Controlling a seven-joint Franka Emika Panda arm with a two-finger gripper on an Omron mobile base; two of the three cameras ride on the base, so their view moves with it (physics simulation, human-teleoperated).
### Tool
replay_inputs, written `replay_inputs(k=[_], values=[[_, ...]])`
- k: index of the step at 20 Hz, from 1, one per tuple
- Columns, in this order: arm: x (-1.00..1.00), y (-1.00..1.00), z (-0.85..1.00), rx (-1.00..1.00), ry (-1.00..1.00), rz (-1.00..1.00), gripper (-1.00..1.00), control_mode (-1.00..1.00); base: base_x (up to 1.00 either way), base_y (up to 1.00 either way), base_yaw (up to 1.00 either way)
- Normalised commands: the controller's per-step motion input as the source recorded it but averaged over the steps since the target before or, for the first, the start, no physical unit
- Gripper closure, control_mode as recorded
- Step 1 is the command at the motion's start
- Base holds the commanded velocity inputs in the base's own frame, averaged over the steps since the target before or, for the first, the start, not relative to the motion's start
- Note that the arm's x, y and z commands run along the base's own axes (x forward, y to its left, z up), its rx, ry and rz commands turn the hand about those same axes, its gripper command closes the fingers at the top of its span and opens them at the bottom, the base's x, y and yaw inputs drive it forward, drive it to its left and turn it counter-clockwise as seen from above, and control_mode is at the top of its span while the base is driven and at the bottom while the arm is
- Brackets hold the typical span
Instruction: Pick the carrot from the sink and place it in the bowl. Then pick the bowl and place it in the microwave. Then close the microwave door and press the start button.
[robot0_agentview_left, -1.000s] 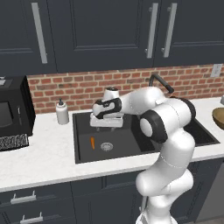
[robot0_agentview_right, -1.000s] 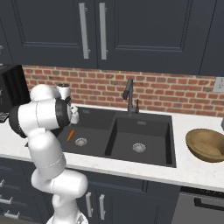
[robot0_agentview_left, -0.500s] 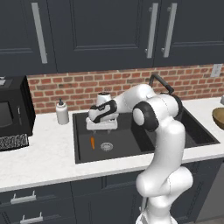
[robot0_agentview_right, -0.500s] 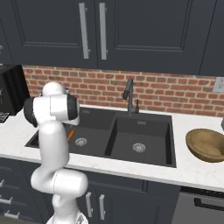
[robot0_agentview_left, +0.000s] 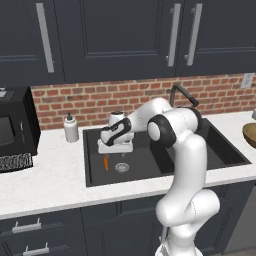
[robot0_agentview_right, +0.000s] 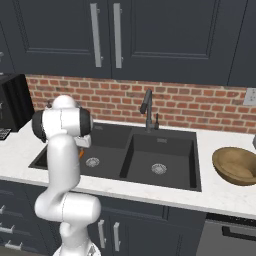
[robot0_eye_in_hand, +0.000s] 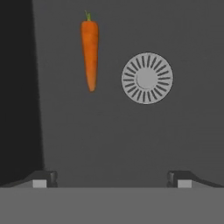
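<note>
So the small tapered orange carrot (robot0_eye_in_hand: 89, 54) lies flat on the black matte sink (robot0_agentview_left: 150, 172) floor beside the round silver drain (robot0_eye_in_hand: 147, 78), and the two-finger gripper (robot0_eye_in_hand: 112, 178) hangs above it with jaws spread wide and empty, presumably lining up a straight-down grab.

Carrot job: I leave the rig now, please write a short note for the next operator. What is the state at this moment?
Gripper: open, holding nothing, poised above the left basin of the sink, pointing down at its floor.
Carrot: lies on the left basin floor beside the round drain, not touched.
Bowl: empty, on the counter to the right of the sink.
Done: nothing so far.
Left: grasp the carrot, put it in the bowl, bowl into the microwave, close the door, press start.
</note>
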Motion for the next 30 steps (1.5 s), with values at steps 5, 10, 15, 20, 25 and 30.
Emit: replay_inputs(k=[5,10,15,20,25,30], values=[[0.09,0.03,-0.30,0.03,0.00,0.00,-1.00,-1.00,0.00,0.00,0.00],[0.13,0.07,-0.21,0.03,0.00,0.00,-1.00,-1.00,0.00,0.00,0.00],[0.22,0.09,-0.09,0.00,0.00,0.00,-1.00,-1.00,0.00,0.00,0.00],[0.32,0.08,-0.14,0.00,0.00,0.00,-1.00,-1.00,0.00,0.00,0.00],[0.40,0.16,-0.21,0.00,0.00,-0.01,-1.00,-1.00,0.00,0.00,0.00],[0.37,0.16,-0.26,0.00,0.00,0.00,-1.00,-1.00,0.00,0.00,0.00]])
